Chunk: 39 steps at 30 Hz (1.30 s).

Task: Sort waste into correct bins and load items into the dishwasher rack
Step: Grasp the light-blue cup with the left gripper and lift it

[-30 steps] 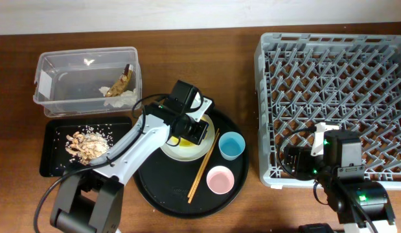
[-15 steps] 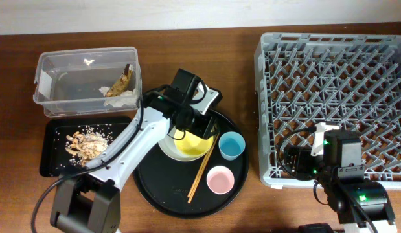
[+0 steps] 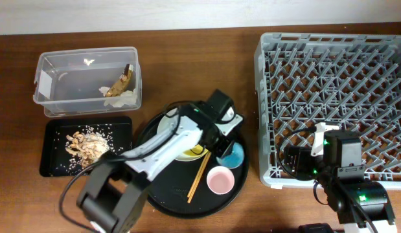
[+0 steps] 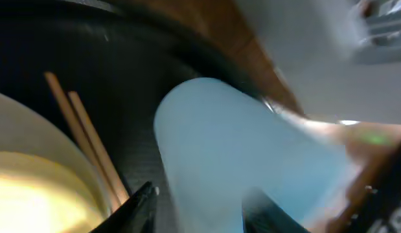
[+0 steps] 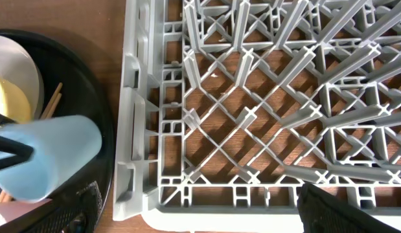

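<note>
Although the arm hides part of it from overhead, the blue cup [image 5: 54, 155] is seen from the right wrist standing on the round black tray [image 3: 161, 194], just beside the dishwasher rack [image 3: 330, 65]. It is about to be grasped at its mouth by the left gripper [image 4: 203, 204]. A slip is judged the main risk, since only the rim of smooth plastic is about to be pinched. The rack's outer wall could also be struck if the cup is carried across too low. The right gripper [image 5: 200, 194] is held wide and empty over the rack's corner nearest the cup. The blurred left wrist view shows the chopsticks [image 4: 90, 142] and yellow bowl [image 4: 32, 188], farther from the rack than the cup. The pink cup [image 3: 219, 180] is shown whole only overhead.
</note>
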{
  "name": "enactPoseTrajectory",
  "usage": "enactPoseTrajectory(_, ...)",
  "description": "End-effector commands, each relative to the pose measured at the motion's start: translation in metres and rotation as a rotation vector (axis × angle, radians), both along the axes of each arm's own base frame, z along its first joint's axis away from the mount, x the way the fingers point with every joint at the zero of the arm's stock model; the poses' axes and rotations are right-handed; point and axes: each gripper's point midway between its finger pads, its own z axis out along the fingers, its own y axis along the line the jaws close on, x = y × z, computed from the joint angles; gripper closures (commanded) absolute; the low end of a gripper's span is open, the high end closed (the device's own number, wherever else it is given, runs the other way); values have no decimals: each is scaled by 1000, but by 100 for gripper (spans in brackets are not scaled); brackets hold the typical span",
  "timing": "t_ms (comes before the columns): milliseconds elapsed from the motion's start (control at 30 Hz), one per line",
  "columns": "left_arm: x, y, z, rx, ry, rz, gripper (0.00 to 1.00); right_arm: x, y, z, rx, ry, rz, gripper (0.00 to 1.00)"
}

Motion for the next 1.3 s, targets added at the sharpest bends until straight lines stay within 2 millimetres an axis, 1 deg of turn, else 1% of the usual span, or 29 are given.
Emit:
enactPoseTrajectory(0,4,1,-6,34,-15,6,76,2,1,8,8,-19,-1,2)
enactPoseTrajectory(33,5,1,-5,33,-17,7,76,2,1,8,8,-19,-1,2)
enactPoseTrajectory(67,5,1,-5,32,-18,7,79,2,1,8,8,-19,-1,1)
enactPoseTrajectory(100,5,1,-5,33,-18,8,88,2,1,8,8,-19,-1,2)
enactPoseTrajectory(167,7,1,-4,31,-20,11,99,2,1,8,8,-19,-1,2)
enactPoseTrajectory(267,16,6,3,22,-26,38,100,2,1,8,8,-19,-1,2)
enactPoseTrajectory(300,23,9,10,9,-31,57,99,2,1,8,8,-19,-1,2)
enactPoseTrajectory(367,36,15,27,-23,-46,108,99,2,1,8,7,-19,-1,2)
enactPoseTrajectory(400,39,16,35,-47,-48,115,99,2,1,8,7,-19,-1,2)
enactPoseTrajectory(433,44,16,48,-98,-47,125,100,1,1,7,7,-15,-2,2)
enactPoseTrajectory(467,50,17,70,-189,-35,136,100,0,0,7,1,-10,-7,2)
enactPoseTrajectory(500,54,19,85,-260,-22,141,100,1,-1,7,-2,-14,-9,2)
enactPoseTrajectory(567,60,23,109,-393,9,147,99,6,0,11,11,-40,-21,2)
enactPoseTrajectory(633,65,29,131,-544,69,147,99,16,3,19,50,-86,-39,2)
enactPoseTrajectory(667,66,33,140,-604,102,155,100,20,8,22,73,-103,-20,2)
enactPoseTrajectory(700,70,40,152,-681,131,159,100,25,26,26,149,-118,50,2)
enactPoseTrajectory(733,70,43,162,-741,150,145,100,27,46,30,217,-129,152,2)
enactPoseTrajectory(800,65,43,178,-834,184,102,99,24,83,42,335,-156,369,2)
enactPoseTrajectory(867,62,41,184,-865,199,80,99,16,113,56,466,-182,550,2)
enactPoseTrajectory(900,60,39,184,-865,202,73,100,13,123,63,522,-192,604,1)
enactPoseTrajectory(1033,47,24,187,-876,224,22,100,14,140,79,617,-239,716,2)
enactPoseTrajectory(1167,34,11,193,-902,244,-38,100,20,146,90,640,-294,776,2)
enactPoseTrajectory(1267,24,6,201,-943,280,-80,100,29,146,91,632,-319,785,2)
